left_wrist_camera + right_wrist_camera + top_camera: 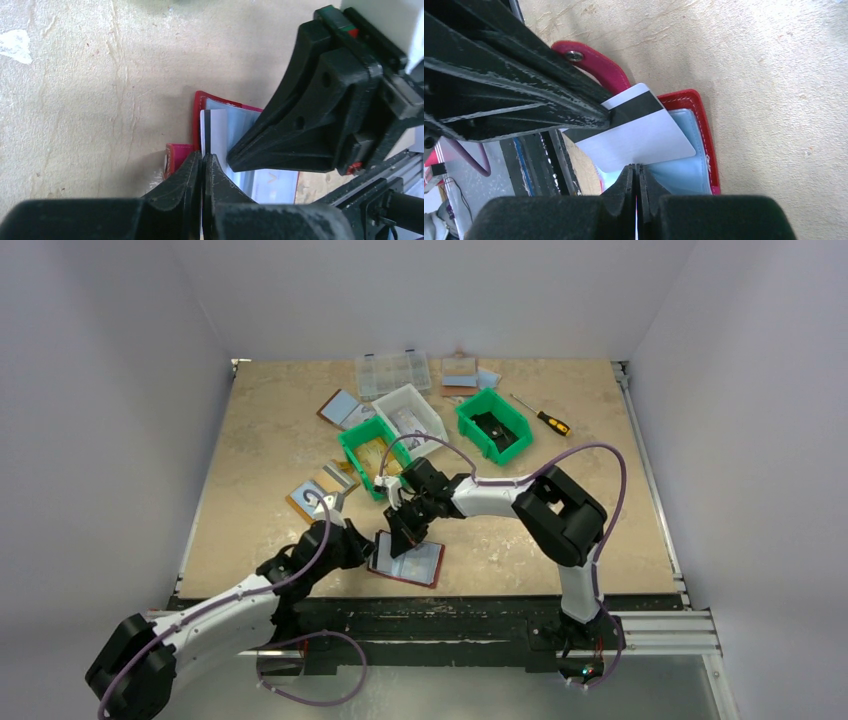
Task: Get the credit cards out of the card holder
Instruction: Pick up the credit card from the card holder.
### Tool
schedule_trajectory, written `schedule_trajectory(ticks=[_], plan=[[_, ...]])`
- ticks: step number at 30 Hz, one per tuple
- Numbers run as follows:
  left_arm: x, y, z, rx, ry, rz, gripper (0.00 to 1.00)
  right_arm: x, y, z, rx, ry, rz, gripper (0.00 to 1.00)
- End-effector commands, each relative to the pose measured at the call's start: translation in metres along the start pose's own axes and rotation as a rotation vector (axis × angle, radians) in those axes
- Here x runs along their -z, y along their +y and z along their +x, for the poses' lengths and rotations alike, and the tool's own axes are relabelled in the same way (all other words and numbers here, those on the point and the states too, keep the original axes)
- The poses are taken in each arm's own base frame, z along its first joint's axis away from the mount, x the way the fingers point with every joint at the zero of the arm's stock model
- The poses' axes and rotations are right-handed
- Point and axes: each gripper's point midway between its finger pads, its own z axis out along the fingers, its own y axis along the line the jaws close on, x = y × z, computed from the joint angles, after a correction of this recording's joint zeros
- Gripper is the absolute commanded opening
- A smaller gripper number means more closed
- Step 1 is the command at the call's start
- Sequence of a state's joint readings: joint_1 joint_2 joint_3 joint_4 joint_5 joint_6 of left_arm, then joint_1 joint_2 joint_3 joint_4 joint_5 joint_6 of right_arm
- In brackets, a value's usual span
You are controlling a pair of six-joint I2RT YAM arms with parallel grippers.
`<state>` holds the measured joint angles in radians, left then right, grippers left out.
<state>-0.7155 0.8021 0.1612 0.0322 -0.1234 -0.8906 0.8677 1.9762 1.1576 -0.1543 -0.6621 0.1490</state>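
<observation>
Mid pull-out here: the left fingers (pixel 192 170) pinch the striped end of a card (pixel 644 135) sticking out of the open card holder (pixel 705 145), near the desk's (pixel 774 75) front edge. The right fingers (pixel 624 180) are pressed together with their tips on its blue panel. Next I'd slide the card straight out.

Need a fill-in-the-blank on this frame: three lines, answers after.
The card holder has a ___ rim.
The left gripper pinches a credit card by its ___ stripe.
The right gripper has its jaws ___.
Missing: red; black; shut.
</observation>
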Motion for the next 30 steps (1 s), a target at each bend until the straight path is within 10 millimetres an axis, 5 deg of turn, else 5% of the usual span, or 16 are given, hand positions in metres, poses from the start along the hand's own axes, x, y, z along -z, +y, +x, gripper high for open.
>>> schedule_trajectory(ticks=[1, 5, 10, 17, 24, 30], plan=[[0.012, -0.001, 0.002, 0.007, 0.027, -0.014, 0.0, -0.001, -0.018, -0.011, 0.036, -0.019, 0.079, 0.07], [0.019, -0.005, -0.005, 0.008, 0.009, -0.003, 0.0, 0.009, -0.013, -0.019, 0.067, -0.029, 0.035, 0.1], [0.022, -0.012, -0.009, -0.015, 0.001, 0.027, 0.0, 0.035, 0.021, -0.025, 0.223, -0.006, -0.129, 0.32], [0.023, -0.042, -0.018, -0.131, 0.005, 0.157, 0.0, 0.105, 0.063, -0.026, 0.617, -0.009, -0.272, 0.44], [0.022, -0.083, -0.039, -0.235, -0.023, 0.284, 0.0, 0.157, 0.05, -0.028, 0.859, -0.164, -0.144, 0.69], [0.014, -0.107, -0.042, -0.29, 0.007, 0.348, 0.0, 0.151, 0.035, -0.006, 0.985, -0.169, -0.18, 0.75]])
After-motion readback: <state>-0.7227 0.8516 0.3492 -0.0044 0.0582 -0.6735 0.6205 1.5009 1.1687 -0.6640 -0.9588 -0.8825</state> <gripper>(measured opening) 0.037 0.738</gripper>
